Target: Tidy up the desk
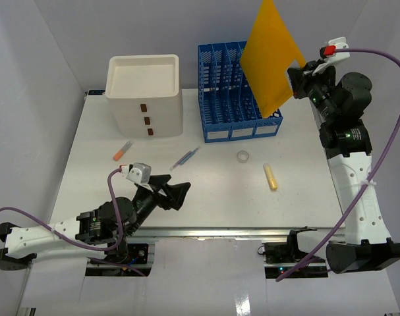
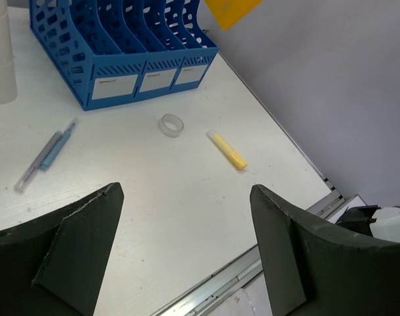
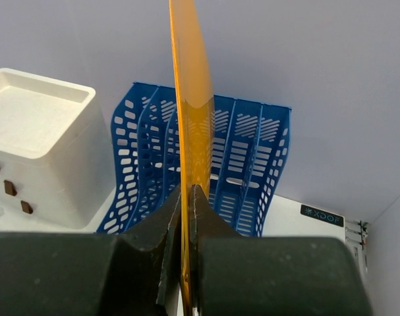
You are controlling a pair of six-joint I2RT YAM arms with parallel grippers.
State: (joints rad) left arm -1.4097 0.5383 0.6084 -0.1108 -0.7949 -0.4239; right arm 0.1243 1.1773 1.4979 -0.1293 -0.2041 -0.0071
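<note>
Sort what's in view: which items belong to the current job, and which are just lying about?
In play:
- right end effector, shut on the orange folder
- blue file rack, likely the folder's destination
- desk

Lying about:
- orange-capped marker
- pair of pens
- tape ring
- yellow highlighter
- white drawer box
- left end effector, open, holding nothing

The desk (image 1: 219,191) is smooth matt white; file rack (image 1: 232,99) blue plastic; folder (image 1: 269,52) glossy orange.

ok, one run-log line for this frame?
right gripper: shut on orange folder, upright by blue file rack | left gripper: open, well above desk | loose: tape ring, yellow marker, pens
</note>
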